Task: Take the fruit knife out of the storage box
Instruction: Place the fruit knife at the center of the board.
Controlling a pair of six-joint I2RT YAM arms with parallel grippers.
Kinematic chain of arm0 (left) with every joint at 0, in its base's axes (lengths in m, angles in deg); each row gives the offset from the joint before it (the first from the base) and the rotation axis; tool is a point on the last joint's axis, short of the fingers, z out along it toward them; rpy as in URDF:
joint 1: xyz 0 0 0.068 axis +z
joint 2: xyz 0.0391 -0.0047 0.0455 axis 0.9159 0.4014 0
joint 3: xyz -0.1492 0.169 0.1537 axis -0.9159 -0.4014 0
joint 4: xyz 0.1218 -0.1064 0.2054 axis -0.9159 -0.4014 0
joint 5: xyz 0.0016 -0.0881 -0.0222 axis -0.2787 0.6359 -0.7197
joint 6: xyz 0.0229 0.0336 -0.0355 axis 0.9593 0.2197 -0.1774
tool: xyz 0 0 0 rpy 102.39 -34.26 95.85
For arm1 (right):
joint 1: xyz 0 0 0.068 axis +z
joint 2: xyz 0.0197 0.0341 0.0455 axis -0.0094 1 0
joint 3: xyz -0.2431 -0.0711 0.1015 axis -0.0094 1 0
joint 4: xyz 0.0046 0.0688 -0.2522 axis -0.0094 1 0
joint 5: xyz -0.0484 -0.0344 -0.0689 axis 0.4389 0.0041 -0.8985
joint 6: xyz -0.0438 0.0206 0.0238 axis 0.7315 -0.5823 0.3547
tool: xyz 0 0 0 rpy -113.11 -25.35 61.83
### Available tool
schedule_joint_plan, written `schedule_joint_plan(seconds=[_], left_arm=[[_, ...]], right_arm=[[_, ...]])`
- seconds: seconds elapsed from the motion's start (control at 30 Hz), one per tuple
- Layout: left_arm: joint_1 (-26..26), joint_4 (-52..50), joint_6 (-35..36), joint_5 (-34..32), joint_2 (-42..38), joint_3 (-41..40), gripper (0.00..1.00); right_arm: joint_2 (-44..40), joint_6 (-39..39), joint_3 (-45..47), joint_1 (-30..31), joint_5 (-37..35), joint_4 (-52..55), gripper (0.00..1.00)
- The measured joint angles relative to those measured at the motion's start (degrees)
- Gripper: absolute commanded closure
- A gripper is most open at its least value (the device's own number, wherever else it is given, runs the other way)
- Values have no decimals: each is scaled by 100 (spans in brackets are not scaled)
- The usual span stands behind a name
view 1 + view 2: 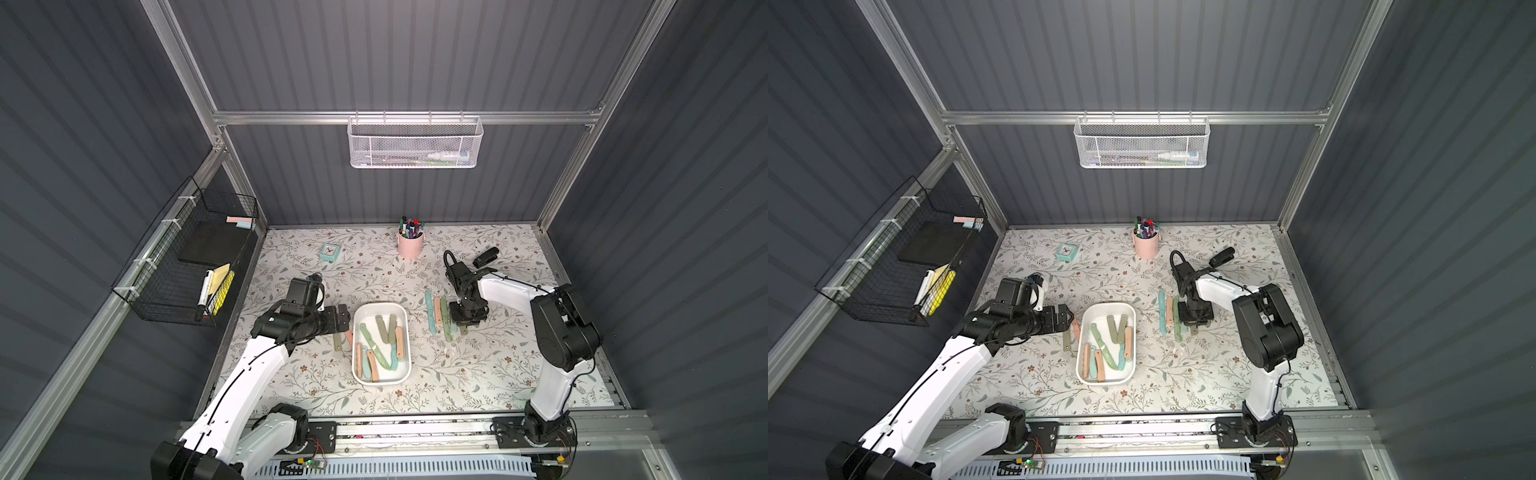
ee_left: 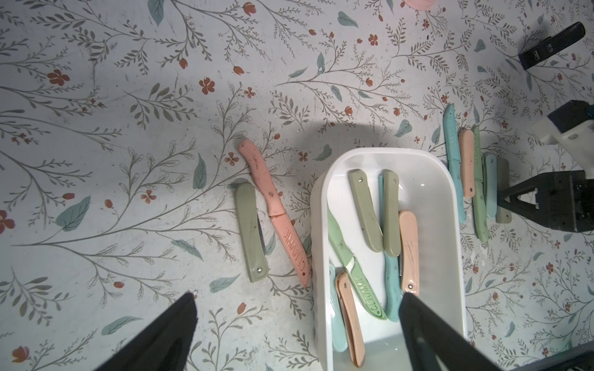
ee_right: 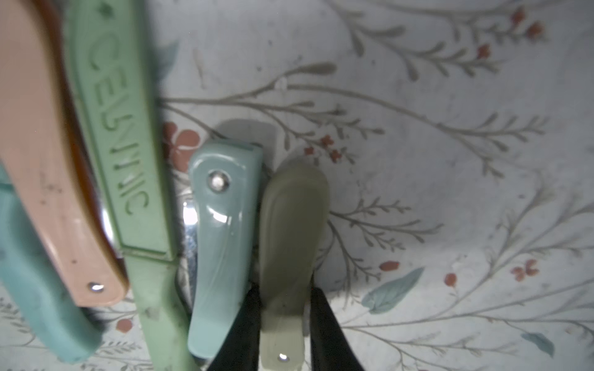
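The storage box (image 1: 354,345), a smooth white plastic tub with rounded corners, low walls and a thick rim, is found near the middle of the counter (image 1: 478,374), which is covered by a matt sheet printed with grey sprigs and small red flowers. Inside the box a loose heap of slim knives (image 2: 364,215) is recorded: folded ones with curved olive and peach handles and metal rivets, and sheathed ones in mint and teal, one embossed with lettering. The left jaws are spread wide and empty, with one black tapered finger (image 2: 167,337) over the counter and the other over the tub. Just left of the box an olive folded knife (image 2: 249,234) and a pink sheathed knife (image 2: 276,218) lie side by side. To the box's right, a row of five knives (image 1: 437,311) lies parallel on the counter. The right jaws are pinching the outermost one, an olive fruit knife (image 3: 291,241) with a glossy rounded handle, gripped across its width just beside a teal handle (image 3: 225,241). Whether it rests on the counter cannot be told.
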Motion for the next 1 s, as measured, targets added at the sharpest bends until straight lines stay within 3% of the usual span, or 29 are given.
schedule_joint_plan(seconds=[0.4, 0.67, 1.0], left_arm=[[0, 0, 0, 0, 0, 0, 1], [0, 0, 2, -2, 2, 0, 1], [-195, 0, 22, -26, 378, 2, 1]], right_arm=[[168, 175, -232, 111, 354, -13, 82], [118, 144, -212, 125, 280, -22, 66], [-1499, -20, 374, 129, 190, -203, 55]])
